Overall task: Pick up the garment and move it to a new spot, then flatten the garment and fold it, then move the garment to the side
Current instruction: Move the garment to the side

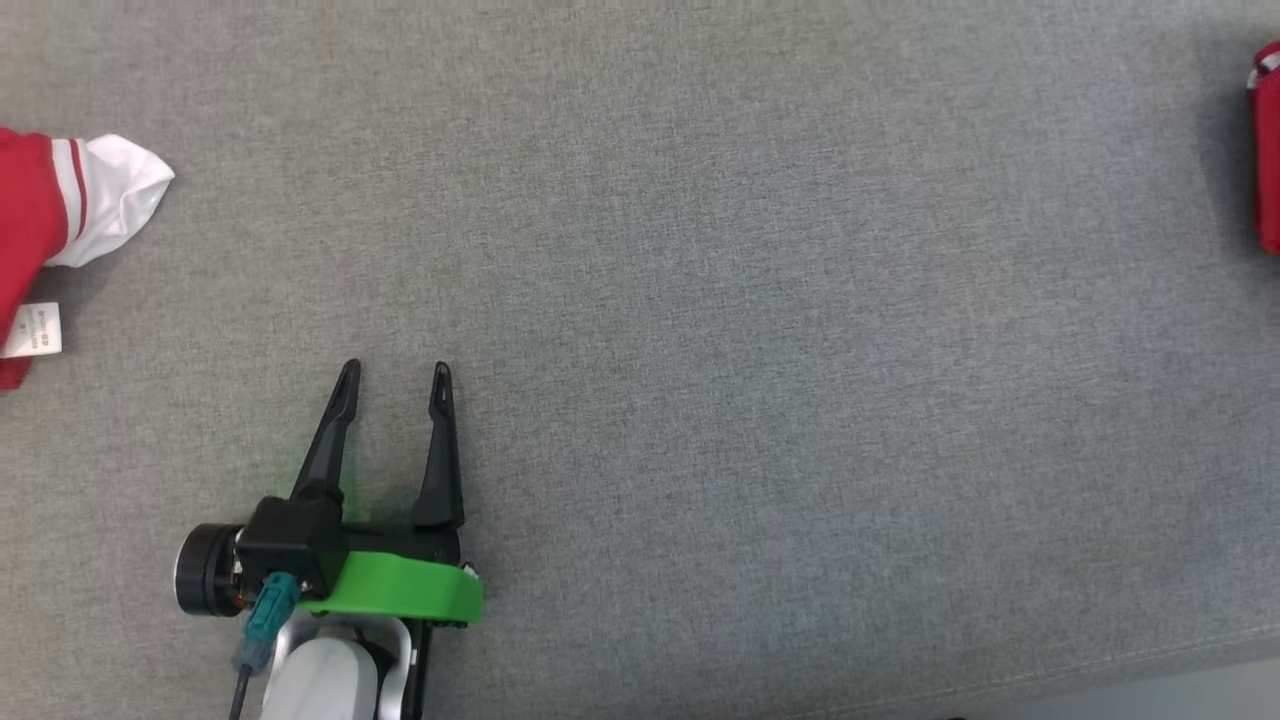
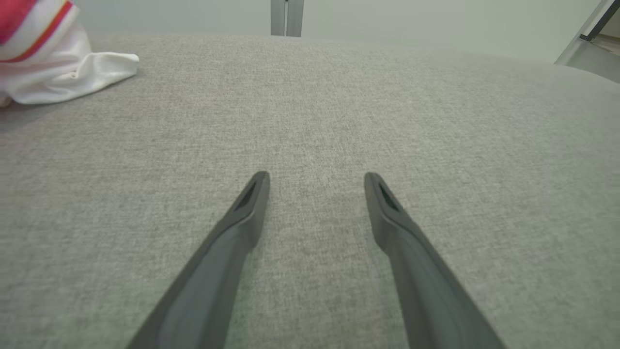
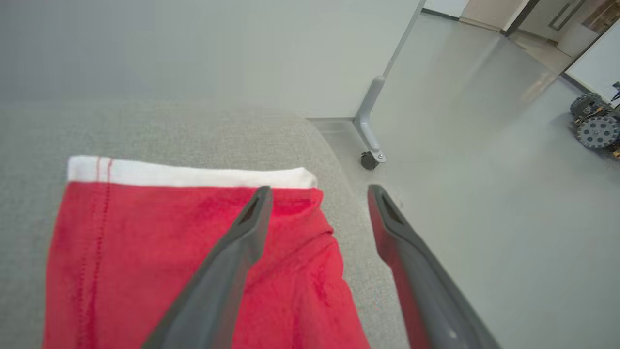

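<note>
The red garment (image 3: 145, 271) lies flat and neatly folded on the grey surface (image 3: 160, 131), close to its right-hand edge. A white band (image 3: 193, 177) with thin red stripes runs along the far side, and the corner nearest that edge is slightly rumpled.

Robotics lab or test room, by appearance. Large grey woven-fabric work surface (image 1: 760, 300); plain pale wall (image 3: 242, 48); smooth pale grey floor (image 3: 484, 218); grey metal stand leg (image 3: 370, 111) on small black caster (image 3: 369, 160); small machine with grey knobbly wheels (image 3: 596, 127) at far side.
</note>
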`<state>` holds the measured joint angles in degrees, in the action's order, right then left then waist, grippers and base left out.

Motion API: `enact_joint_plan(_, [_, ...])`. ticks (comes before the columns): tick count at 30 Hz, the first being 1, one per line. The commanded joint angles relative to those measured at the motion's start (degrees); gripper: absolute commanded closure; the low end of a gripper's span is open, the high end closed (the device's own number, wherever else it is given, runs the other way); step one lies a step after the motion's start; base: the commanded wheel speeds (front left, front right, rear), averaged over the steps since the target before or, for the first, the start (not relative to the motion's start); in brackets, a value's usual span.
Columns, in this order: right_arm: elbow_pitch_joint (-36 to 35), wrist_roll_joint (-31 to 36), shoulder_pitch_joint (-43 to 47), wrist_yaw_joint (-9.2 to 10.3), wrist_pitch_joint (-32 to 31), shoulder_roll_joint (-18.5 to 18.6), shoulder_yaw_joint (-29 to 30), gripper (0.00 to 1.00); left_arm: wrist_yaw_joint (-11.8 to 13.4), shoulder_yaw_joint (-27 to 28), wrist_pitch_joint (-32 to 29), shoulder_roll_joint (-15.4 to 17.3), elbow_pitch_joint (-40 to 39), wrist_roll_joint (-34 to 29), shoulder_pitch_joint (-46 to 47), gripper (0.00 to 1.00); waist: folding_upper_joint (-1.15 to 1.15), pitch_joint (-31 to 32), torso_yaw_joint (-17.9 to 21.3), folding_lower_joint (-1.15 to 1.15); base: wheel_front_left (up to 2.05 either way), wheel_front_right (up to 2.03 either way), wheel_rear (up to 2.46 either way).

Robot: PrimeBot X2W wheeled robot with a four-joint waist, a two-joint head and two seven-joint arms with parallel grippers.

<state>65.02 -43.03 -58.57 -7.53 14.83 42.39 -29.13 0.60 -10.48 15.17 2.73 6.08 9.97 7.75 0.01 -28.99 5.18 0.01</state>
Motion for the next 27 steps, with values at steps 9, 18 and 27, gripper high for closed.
enact_joint_plan(9, [-26.4, 19.0, 17.9, 0.08, 0.4, -3.3, 24.8, 0.00, 1.0, 1.3, 0.0, 0.3, -1.0, 3.3, -4.0, 0.00, -0.01, 10.8, 0.3, -0.01, 0.00, 0.00, 0.00])
enact_joint_plan(18, [-49.6, 33.2, 44.5, 0.08, 0.4, -21.0, 35.4, 0.00, 0.7, 3.1, 0.0, 0.3, -1.0, 5.8, -9.5, 0.00, -0.01, 20.4, -0.3, -0.01, 0.00, 0.00, 0.00])
enact_joint_plan(27, [-57.0, 35.9, 57.2, 0.08, 0.4, -30.2, 34.4, 0.00, -0.5, 4.6, 0.0, 0.3, -0.6, 5.4, -11.7, 0.00, -0.01, 23.4, -2.8, -0.01, 0.00, 0.00, 0.00])
